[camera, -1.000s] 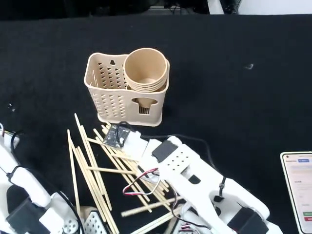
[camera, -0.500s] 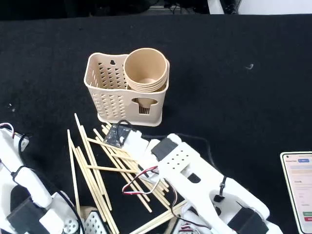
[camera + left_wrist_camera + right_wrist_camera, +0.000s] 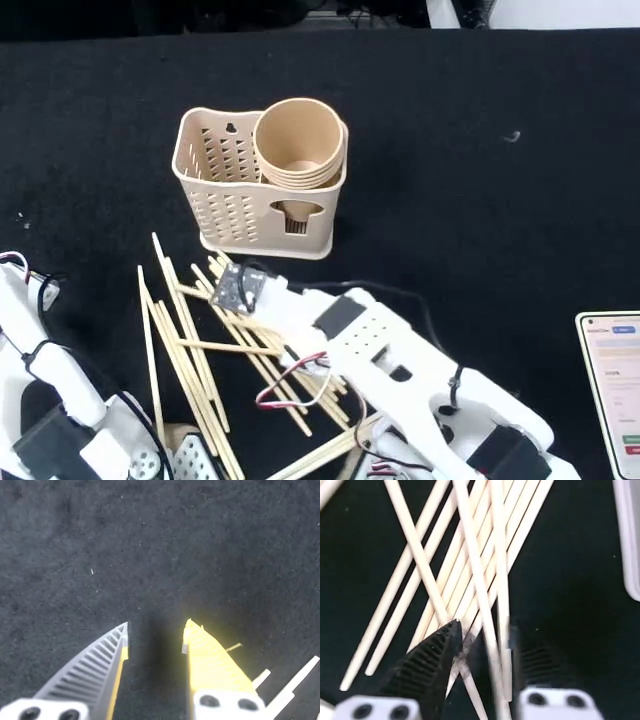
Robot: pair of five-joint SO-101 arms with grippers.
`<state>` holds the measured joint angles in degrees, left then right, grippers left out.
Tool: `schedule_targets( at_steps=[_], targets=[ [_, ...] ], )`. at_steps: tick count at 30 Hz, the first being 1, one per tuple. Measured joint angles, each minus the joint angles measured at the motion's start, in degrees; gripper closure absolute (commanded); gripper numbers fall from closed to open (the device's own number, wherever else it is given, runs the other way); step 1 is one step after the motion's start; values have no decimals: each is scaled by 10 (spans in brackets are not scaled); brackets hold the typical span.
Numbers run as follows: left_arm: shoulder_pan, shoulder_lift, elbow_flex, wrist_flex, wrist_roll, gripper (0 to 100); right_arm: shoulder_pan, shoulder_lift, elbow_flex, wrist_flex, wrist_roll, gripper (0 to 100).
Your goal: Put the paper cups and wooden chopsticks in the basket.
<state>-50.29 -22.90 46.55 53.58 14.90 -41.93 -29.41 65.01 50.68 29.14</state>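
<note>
A beige perforated basket (image 3: 232, 190) stands on the black cloth, with a stack of paper cups (image 3: 298, 140) in its right half. Several wooden chopsticks (image 3: 195, 345) lie crisscrossed in front of it. My right arm (image 3: 375, 350) stretches over the pile, its wrist just in front of the basket. In the right wrist view my right gripper (image 3: 485, 632) is open and low over the chopsticks (image 3: 470, 580), with a few sticks running between its fingers. My left gripper (image 3: 155, 629) is open over bare cloth, holding nothing, with chopstick ends (image 3: 295, 677) beside it.
A phone (image 3: 612, 385) lies at the table's right edge. The left arm (image 3: 45, 410) sits at the front left corner. The basket's wall (image 3: 631, 540) shows close by in the right wrist view. Black cloth stretches free to the right and behind the basket.
The right arm's wrist has crept slightly left and lower over the chopstick pile. A loose chopstick near the front edge has swung. The left arm shifted a little.
</note>
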Motion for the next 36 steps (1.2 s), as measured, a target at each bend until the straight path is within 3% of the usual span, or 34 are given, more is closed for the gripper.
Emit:
schedule_targets(
  at_steps=[5, 11, 19, 28, 36],
  targets=[
    [2, 0, 0, 0, 0, 820, 0, 0, -10, 0, 21, 870],
    [2, 0, 0, 0, 0, 820, 0, 2, -119, 69, -16, 786],
    [2, 0, 0, 0, 0, 820, 0, 139, -125, -50, -30, 815],
    [2, 0, 0, 0, 0, 820, 3, 240, -175, -55, -30, 815],
    [2, 0, 0, 0, 0, 820, 3, 205, -226, 50, -29, 815]
  ],
)
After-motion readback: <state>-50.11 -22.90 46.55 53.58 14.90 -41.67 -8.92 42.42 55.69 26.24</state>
